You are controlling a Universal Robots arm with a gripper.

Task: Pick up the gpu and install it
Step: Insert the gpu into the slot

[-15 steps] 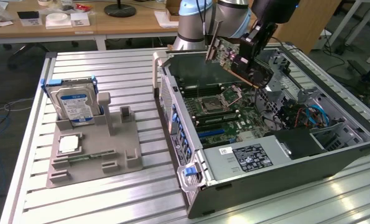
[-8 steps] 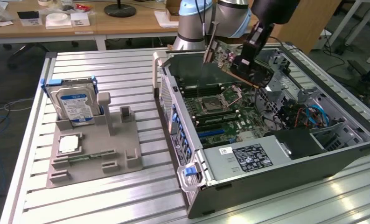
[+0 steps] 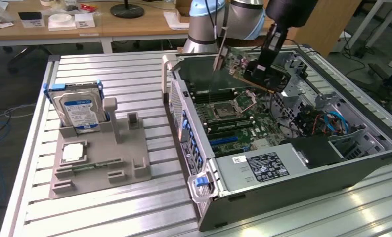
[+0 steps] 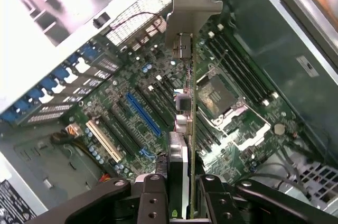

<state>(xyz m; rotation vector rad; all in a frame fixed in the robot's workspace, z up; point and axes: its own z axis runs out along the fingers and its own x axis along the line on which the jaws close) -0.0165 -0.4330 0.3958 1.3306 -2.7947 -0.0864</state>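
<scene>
End effector (image 4: 182,195): pressed together on the gpu (image 4: 181,152), which is pinched edge-on between both fingers.
Location: gpu is held tilted above the open computer case (image 3: 284,195), over the motherboard (image 4: 132,110), silver bracket (image 4: 191,10) farthest from the fingers, not seated.
Desk (image 3: 123,74): hard drive (image 3: 81,111) is seen upright in a grey holder (image 3: 100,163), exterior view's left.

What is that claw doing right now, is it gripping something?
Gripper: closed on the gpu, holding it on edge over the motherboard of the open computer case.
</scene>
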